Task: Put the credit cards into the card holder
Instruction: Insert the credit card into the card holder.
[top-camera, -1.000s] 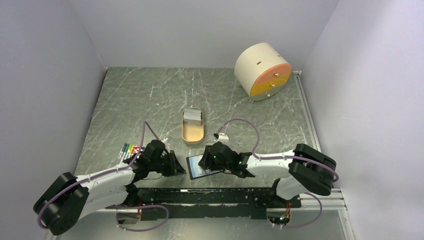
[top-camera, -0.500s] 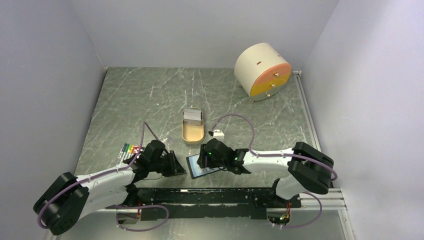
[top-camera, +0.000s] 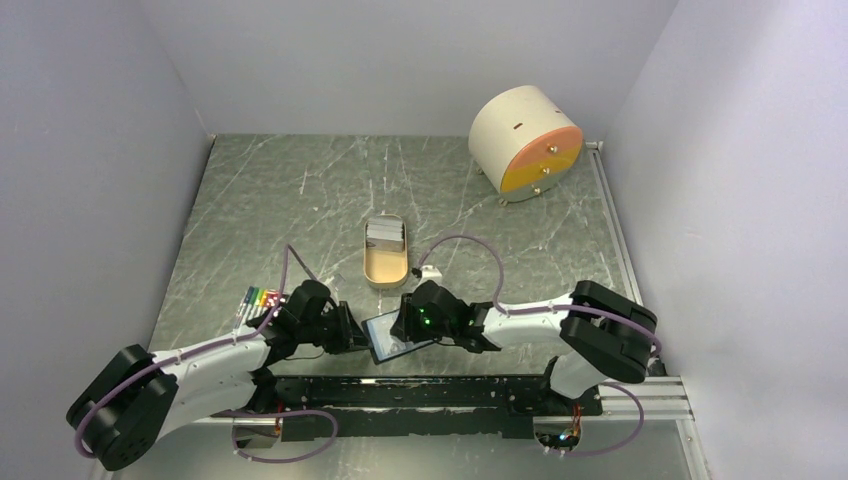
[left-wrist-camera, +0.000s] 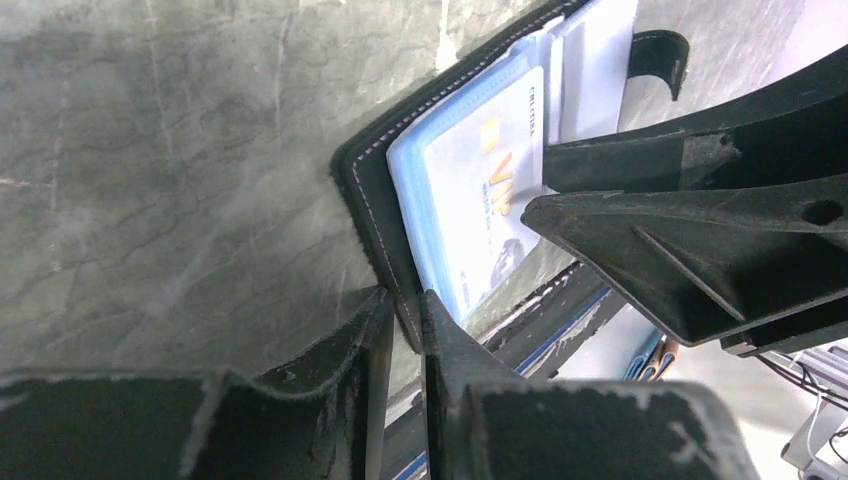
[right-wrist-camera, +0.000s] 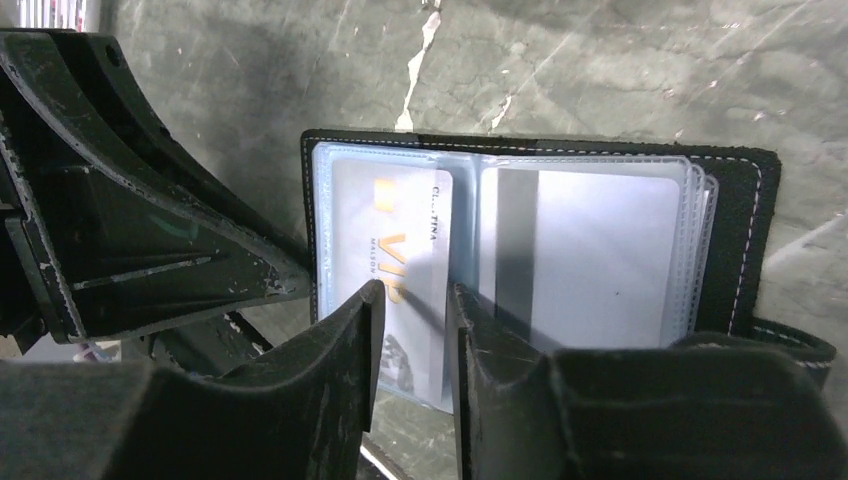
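Note:
The black card holder (top-camera: 388, 338) lies open near the table's front edge, between my two grippers. My left gripper (top-camera: 352, 332) is slightly open at its left black edge (left-wrist-camera: 365, 190), as the left wrist view (left-wrist-camera: 405, 310) shows. A white credit card (right-wrist-camera: 400, 230) with gold letters sits in the left blue-grey pocket. Another pale card (right-wrist-camera: 600, 250) sits in the right pocket. My right gripper (right-wrist-camera: 415, 300) hovers low over the white card, jaws slightly apart and holding nothing. More credit cards (top-camera: 385, 233) lie in the tan tray.
The tan oval tray (top-camera: 383, 268) stands just behind the holder. Coloured markers (top-camera: 262, 297) lie at the left by my left arm. A round beige drum with an orange face (top-camera: 525, 143) stands at the back right. The black base rail (top-camera: 440, 390) runs along the front.
My right gripper has moved left toward my left gripper, over the open holder. The holder has shifted slightly left. My left arm has barely moved.

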